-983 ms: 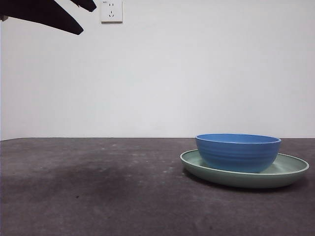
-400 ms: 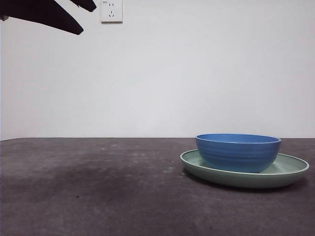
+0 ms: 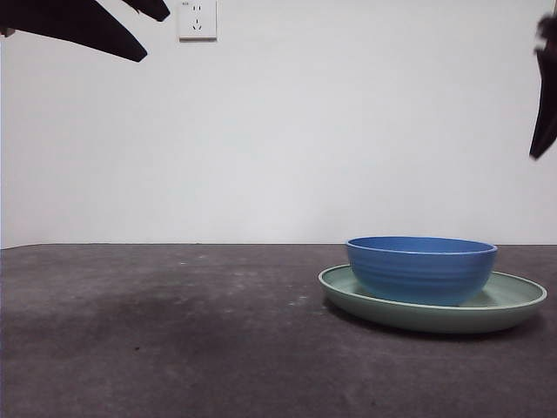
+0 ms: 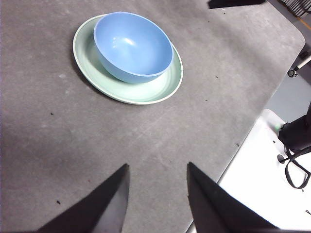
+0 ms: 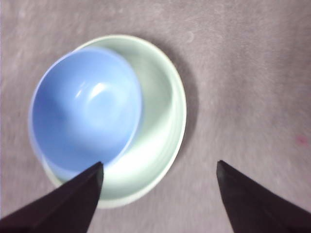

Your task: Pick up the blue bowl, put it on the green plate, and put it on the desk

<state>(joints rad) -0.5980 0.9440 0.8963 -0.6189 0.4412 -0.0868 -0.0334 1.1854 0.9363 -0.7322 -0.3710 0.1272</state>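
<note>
The blue bowl [image 3: 421,268] sits in the green plate [image 3: 513,305] on the desk [image 3: 174,331], right of centre. Seen from above, the bowl [image 5: 85,109] rests off-centre, against one side of the plate [image 5: 163,121]. My right gripper [image 5: 159,165] hovers open high above them, one jaw over the bowl's rim and the other over bare desk; its dark tip [image 3: 545,104] shows at the front view's right edge. My left gripper [image 4: 158,167] is open, empty, and far from the bowl [image 4: 132,46] and plate [image 4: 146,90]; it [image 3: 155,37] shows at the top left corner.
A wall socket [image 3: 197,19] is on the white wall behind. The left wrist view shows the desk's rounded edge with a white base [image 4: 262,170] and black cables beyond it.
A dark gripper tip has entered the front view at the upper right edge. Bowl, plate and the top-left gripper have not moved.
</note>
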